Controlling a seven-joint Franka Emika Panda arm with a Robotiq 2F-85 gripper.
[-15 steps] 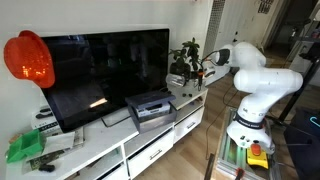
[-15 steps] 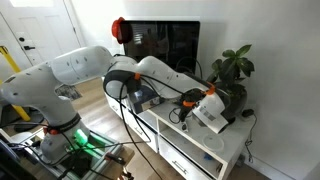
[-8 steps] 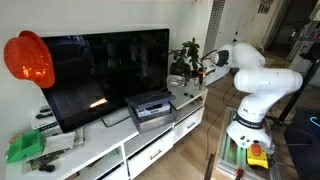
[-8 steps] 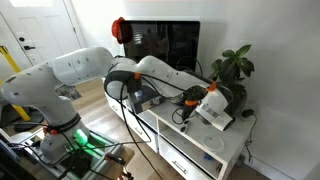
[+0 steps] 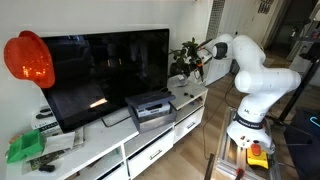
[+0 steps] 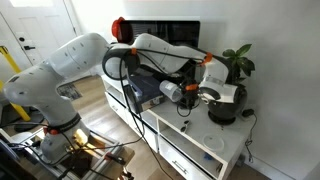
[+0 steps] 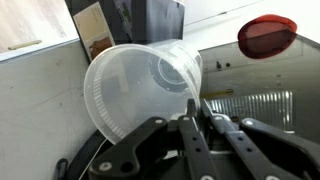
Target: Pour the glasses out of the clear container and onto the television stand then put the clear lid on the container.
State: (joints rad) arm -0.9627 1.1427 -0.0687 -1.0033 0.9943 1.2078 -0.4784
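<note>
1. Farthest from the gripper, at the left end of the long white television stand [image 5: 105,143], a green item [image 5: 25,148] lies on the top. A round orange-red object [image 5: 28,58] sits above it against the wall.
2. A wide black television [image 5: 105,75] stands on the stand, between the orange-red object and the tool and well apart from the gripper.
3. A grey-black box-shaped device [image 5: 150,107] rests on the stand in front of the television's end nearer the tool. It is lower than the gripper and off to its side.
4. The clear container [image 6: 171,92], a small whitish see-through tub, is at the gripper's tip. It is held in the air above the stand's top and not touching it. In the wrist view the container [image 7: 140,85] lies tipped on its side, with its open mouth turned toward the camera and its bottom pointing away toward the dark television.
5. The gripper [image 6: 190,90] is drawn in narrow, clamped on the container. In the wrist view its dark fingers [image 7: 190,118] pinch the tub's wall near the rim.
6. Just beyond the gripper stands a dark plant pot [image 6: 222,108] on the stand's end, with its green leaves [image 6: 237,62] rising above the tool.
7. Behind the gripper, the white robot arm [image 5: 255,80] arches back to its base, on the right in an exterior view.
</note>
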